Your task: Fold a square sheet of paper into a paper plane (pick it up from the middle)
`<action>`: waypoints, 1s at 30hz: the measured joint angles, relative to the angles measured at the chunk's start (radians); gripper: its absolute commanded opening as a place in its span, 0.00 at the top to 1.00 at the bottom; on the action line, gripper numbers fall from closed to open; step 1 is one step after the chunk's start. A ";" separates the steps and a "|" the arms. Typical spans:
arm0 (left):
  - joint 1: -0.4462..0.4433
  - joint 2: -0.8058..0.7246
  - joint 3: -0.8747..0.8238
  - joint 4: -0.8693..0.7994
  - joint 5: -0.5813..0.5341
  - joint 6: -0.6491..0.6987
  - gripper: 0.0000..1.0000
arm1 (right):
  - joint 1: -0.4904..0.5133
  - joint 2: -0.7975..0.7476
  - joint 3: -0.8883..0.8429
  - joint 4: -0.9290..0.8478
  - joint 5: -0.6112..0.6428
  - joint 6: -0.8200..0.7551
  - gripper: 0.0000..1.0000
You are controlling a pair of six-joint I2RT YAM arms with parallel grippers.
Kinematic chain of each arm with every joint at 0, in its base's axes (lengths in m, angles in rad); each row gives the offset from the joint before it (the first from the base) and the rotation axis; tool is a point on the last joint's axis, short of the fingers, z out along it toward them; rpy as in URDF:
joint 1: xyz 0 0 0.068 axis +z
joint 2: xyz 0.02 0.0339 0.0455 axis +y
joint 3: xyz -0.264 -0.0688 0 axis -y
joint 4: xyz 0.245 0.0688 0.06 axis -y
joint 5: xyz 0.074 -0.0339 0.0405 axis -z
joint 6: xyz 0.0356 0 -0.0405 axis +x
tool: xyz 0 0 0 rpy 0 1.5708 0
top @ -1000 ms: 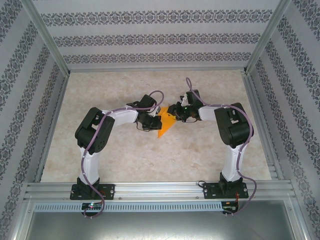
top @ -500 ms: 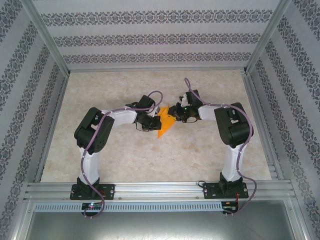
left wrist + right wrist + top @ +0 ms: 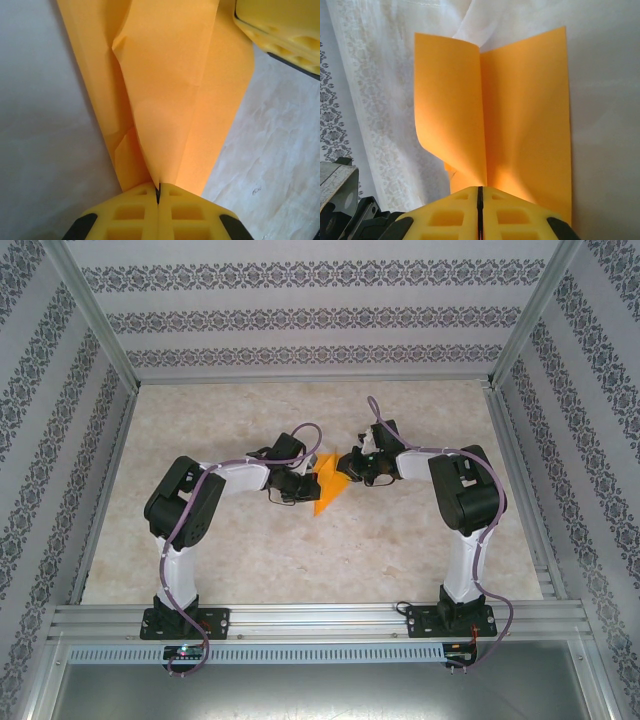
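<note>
Under the left pincer (image 3: 312, 480) and right pincer (image 3: 348, 468) spreads a pale, marbled beige surface (image 3: 300, 550). Beyond them and to either side rise walls (image 3: 300, 320) papered white with dark floral bands. Silver metal posts (image 3: 90, 310) stand at the far corners, and a metal rail (image 3: 320, 620) runs behind the pincers along the near edge. The light is soft and even

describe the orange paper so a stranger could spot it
On the pale marbled table, look at the middle where the left arm and right arm meet. The orange paper is pinched there by both arms' shut jaws. It is the only orange thing, folded along a centre crease.
</note>
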 measured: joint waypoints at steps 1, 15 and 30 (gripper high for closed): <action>0.001 -0.001 -0.003 0.005 0.001 0.000 1.00 | 0.003 0.000 0.002 0.000 0.000 0.000 0.91; 0.007 -0.010 -0.044 0.069 0.017 0.007 1.00 | 0.032 0.034 0.045 -0.016 -0.002 0.000 0.86; 0.013 -0.031 -0.115 0.179 0.030 0.007 1.00 | 0.032 0.001 0.004 -0.026 0.051 -0.008 0.75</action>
